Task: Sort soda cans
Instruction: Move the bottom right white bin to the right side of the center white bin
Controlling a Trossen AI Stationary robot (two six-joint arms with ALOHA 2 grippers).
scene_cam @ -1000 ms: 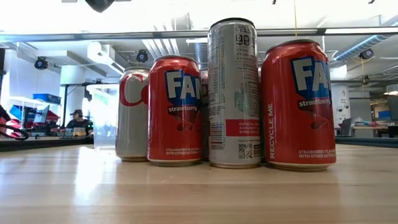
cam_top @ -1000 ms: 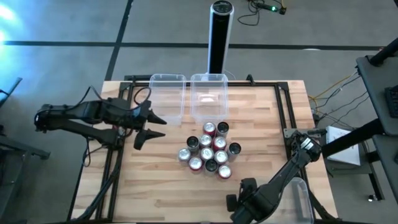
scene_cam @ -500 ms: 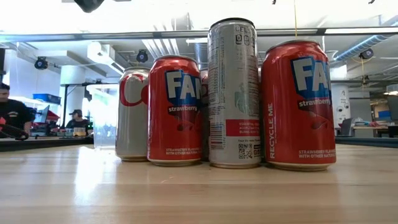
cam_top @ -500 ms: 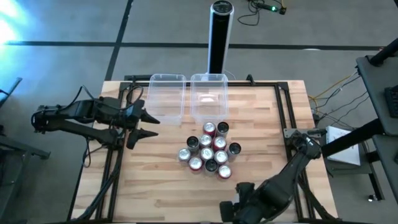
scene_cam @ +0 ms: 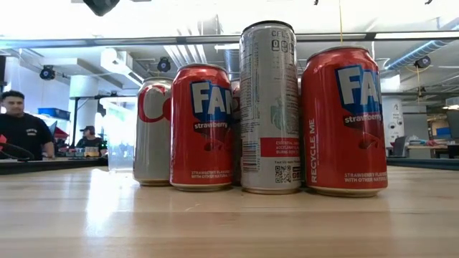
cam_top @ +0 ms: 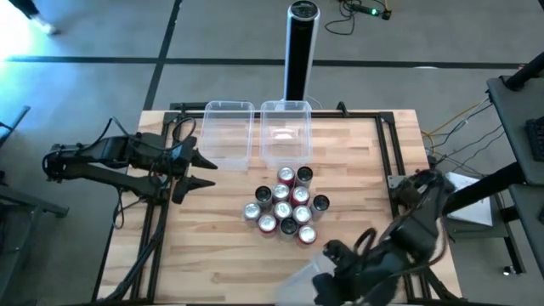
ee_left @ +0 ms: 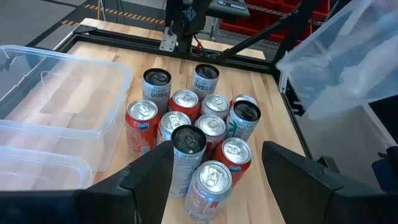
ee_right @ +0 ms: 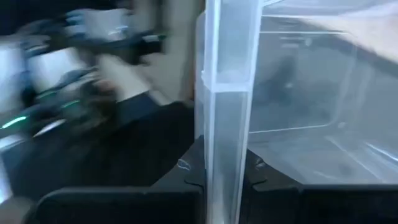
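Note:
Several soda cans [cam_top: 286, 204], red, silver and black, stand upright in a tight cluster on the middle of the wooden table; the low view shows them close up [scene_cam: 269, 107]. My left gripper [cam_top: 210, 172] hovers open at the table's left side, pointing at the cans [ee_left: 205, 143] with nothing between its fingers. My right gripper [ee_right: 221, 177] is over the near edge, a little right of the middle, shut on a clear plastic bin [cam_top: 308, 274]. In the left wrist view that bin [ee_left: 348, 56] shows in the air beyond the cans. My right gripper pinches the clear bin's thin wall at its rim [ee_right: 224, 130] between its two fingers, one finger [ee_right: 180, 180] on each face of the wall. The bin is lifted clear of the table and hangs tilted.
Two more clear bins [cam_top: 229, 132] [cam_top: 285, 132] sit side by side at the table's far edge, behind the cans. A tall black-and-silver post [cam_top: 301, 47] stands beyond them. A black frame runs along the table's edges. A person [scene_cam: 21, 125] shows in the room behind.
My right gripper has risen from low at the near right corner and has turned, carrying the clear bin up with it. The bin, which lay beside the table's near right corner, now hangs tilted over the near edge, around the middle. The cans have not moved.

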